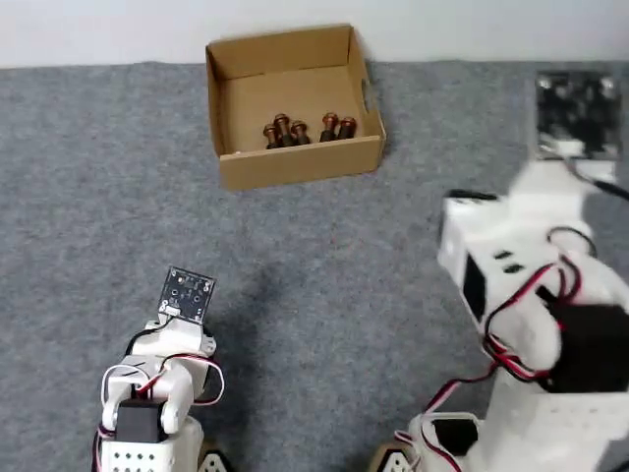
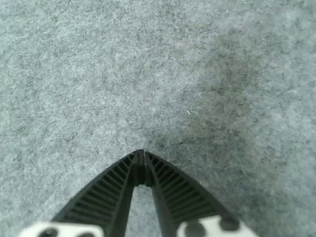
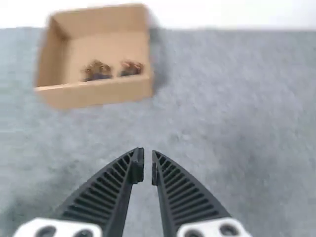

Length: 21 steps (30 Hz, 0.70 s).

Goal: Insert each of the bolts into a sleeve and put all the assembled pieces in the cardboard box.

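**task looks at its end: pieces in the box, both grippers empty**

the cardboard box [image 1: 300, 162] stands on the far side of the grey carpeted table [image 1: 324, 265], open side up. the assembled bolt-and-sleeve pieces [image 1: 307, 129] lie on its floor near the front wall, a cluster of three and a pair just beside it, as far as can be counted. from the right wrist view the box [image 3: 94, 94] sits well ahead of the arm, with the pieces [image 3: 112, 69] as two coppery clumps inside.

the left gripper [image 2: 144, 168] hangs over bare carpet with its tips pressed together and nothing between them. the right gripper [image 3: 147, 165] is all but closed, only a thin slit between its jaws, and it holds nothing. in the high view the left arm sits at the near edge of the table and the right arm is raised over the right side, both well apart from the box.

judged from this, the insert-and-drop work is done or very nearly so, since every piece that can be seen is already in the box. the next move calls for little: check for any stray bolt or sleeve. if one turns up, a gripper must open wide before it goes down. otherwise the arms can rest where they are.
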Each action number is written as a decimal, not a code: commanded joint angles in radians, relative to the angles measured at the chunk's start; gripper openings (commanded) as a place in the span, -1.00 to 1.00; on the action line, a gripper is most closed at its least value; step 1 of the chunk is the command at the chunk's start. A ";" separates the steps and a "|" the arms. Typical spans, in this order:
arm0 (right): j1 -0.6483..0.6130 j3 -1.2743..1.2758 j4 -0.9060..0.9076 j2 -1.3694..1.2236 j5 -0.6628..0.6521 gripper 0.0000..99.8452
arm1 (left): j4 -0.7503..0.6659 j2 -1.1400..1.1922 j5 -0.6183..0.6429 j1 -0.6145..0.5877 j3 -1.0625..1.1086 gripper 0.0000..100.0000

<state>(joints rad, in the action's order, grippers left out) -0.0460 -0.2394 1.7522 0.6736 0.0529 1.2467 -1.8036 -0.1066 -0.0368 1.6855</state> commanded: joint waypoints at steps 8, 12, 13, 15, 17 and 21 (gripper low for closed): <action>0.140 0.577 -0.153 0.567 -0.009 -0.98 | 0.008 -0.006 -0.005 -0.002 -0.002 -0.99; 0.139 0.954 -0.349 0.854 -0.009 -0.98 | 0.008 -0.006 -0.005 -0.002 -0.002 -0.99; 0.139 1.042 -0.384 0.932 -0.009 -0.98 | 0.008 -0.006 -0.005 -0.002 -0.002 -0.99; 0.139 1.191 -0.423 1.090 -0.009 -0.98 | 0.008 -0.006 -0.005 -0.002 -0.002 -0.99; 0.139 1.281 -0.430 1.167 -0.011 -0.98 | 0.008 -0.006 -0.005 -0.002 -0.002 -0.99; 0.139 1.364 -0.438 1.102 -0.002 -0.98 | 0.008 -0.006 -0.005 -0.002 -0.002 -0.99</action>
<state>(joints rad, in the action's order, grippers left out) 0.0829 1.0817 1.3441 1.7737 0.0545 1.2467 -1.8036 -0.1066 -0.0368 1.6855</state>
